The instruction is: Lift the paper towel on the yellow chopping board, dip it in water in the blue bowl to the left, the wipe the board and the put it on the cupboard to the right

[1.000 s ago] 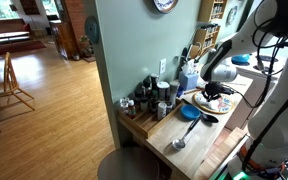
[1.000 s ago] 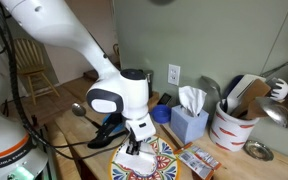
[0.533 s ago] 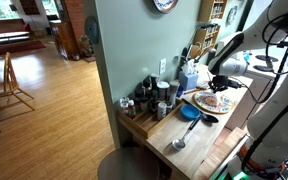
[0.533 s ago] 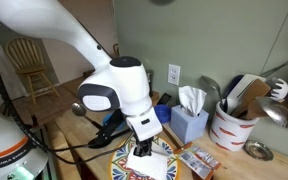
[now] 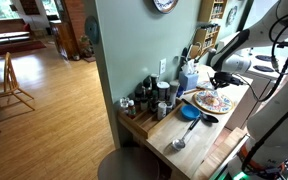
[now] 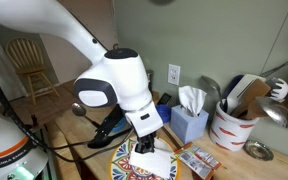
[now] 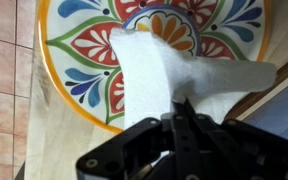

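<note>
Wrist view: paper towel (image 7: 152, 72) hides much of the yellow chopping board (image 7: 82, 52)

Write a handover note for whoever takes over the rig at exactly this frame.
Gripper: jaws look closed on the edge of the paper towel.
Towel: hanging from the gripper over the yellow chopping board; I cannot tell whether it is lifted clear.
Blue bowl: on the counter beside the board.
Done: towel grasped.
Left: dip it in the bowl, wipe the board, then put it on the cupboard, which I cannot pick out here.
</note>
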Controlling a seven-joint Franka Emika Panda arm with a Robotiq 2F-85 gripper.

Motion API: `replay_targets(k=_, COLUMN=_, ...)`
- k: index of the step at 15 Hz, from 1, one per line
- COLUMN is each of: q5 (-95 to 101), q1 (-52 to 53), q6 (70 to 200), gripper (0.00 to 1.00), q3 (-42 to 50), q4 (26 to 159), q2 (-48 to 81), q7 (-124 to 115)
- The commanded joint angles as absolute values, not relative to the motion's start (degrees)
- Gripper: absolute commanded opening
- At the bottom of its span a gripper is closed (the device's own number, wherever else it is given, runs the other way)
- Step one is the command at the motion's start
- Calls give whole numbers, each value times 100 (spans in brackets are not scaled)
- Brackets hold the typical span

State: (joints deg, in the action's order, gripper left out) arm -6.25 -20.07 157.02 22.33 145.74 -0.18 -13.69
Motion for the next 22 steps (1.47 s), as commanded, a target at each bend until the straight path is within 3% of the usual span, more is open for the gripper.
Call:
replay_targets(k=1, q5=-526, q1=-2095, q6=15847, gripper=1, q3=2230, q4=14455, q2=161, q7=-1473)
replay_targets(k=10, q5=-31, q1=-2447, q6=16219, gripper=1, q3=2873, q4=13668, q2=1113, q7=-1805)
replay_targets(k=22, q5=-795, q1=-2476, q6=17055, gripper=1, q3=2868, q4=12604, q2=2843, q7=-1842)
